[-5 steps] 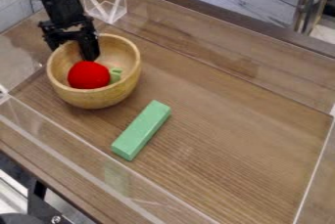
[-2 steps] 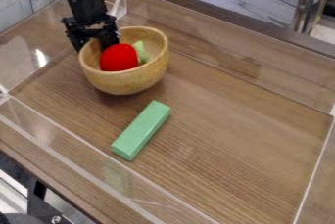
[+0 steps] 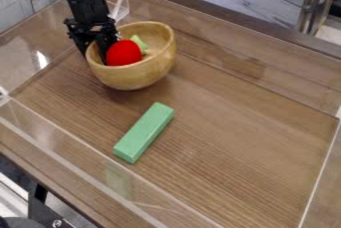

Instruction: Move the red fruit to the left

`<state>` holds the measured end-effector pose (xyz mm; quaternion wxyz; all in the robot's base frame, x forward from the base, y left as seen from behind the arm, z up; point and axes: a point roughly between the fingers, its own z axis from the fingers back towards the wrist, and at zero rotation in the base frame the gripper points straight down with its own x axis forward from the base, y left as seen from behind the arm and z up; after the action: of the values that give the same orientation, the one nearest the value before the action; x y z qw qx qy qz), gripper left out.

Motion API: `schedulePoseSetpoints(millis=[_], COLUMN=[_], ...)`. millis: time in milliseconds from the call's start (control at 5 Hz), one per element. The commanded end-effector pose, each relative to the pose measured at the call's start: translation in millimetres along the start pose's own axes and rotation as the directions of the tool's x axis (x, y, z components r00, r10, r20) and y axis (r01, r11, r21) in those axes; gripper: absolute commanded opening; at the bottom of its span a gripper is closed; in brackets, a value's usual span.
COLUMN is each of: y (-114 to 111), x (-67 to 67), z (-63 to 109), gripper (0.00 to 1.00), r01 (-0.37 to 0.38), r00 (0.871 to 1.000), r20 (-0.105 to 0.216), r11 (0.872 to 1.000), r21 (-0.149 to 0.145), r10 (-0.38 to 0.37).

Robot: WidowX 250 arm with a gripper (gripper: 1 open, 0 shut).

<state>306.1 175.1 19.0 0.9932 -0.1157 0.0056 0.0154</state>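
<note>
The red fruit (image 3: 126,54) lies inside a wooden bowl (image 3: 144,73) at the upper left of the table, with a small pale-green piece (image 3: 139,41) behind it. My black gripper (image 3: 95,41) points down into the bowl's left side, right against the fruit's left edge. Its fingers (image 3: 83,41) still stand apart. I cannot tell whether they touch the fruit. The fruit's left part is in plain view beside the fingers.
A long green block (image 3: 144,131) lies flat near the table's middle front. Low clear plastic walls (image 3: 34,122) run along the table's edges, and a clear upright piece (image 3: 118,1) stands just behind the bowl.
The bowl with the fruit has slid to the right and a little back, and the gripper went with it. The fingers have since drawn closer together.
</note>
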Motion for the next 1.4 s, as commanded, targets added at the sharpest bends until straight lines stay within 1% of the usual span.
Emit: schedulePoseSetpoints(millis=[0,200,600,800,1000,1200], y=[5.8,10.1,33.7,47.9,50.7,49.5], x=[-0.5,0.0,-10.9,-21.3,-32.2,-34.1], z=[1.2,0.2,-0.5,0.9,0.9,1.0], gripper=[0.0,0.0,0.0,0.0,0.0,0.0], r01=[-0.035,-0.078,-0.17,-0.233,-0.292,-0.271], r00=[0.999,0.997,0.985,0.972,0.956,0.962], r20=[-0.007,-0.013,-0.017,-0.015,-0.015,-0.026], r11=[0.999,0.997,0.985,0.972,0.956,0.961], r21=[0.019,0.024,0.032,0.033,0.038,0.053], r10=[0.035,0.078,0.171,0.233,0.292,0.273])
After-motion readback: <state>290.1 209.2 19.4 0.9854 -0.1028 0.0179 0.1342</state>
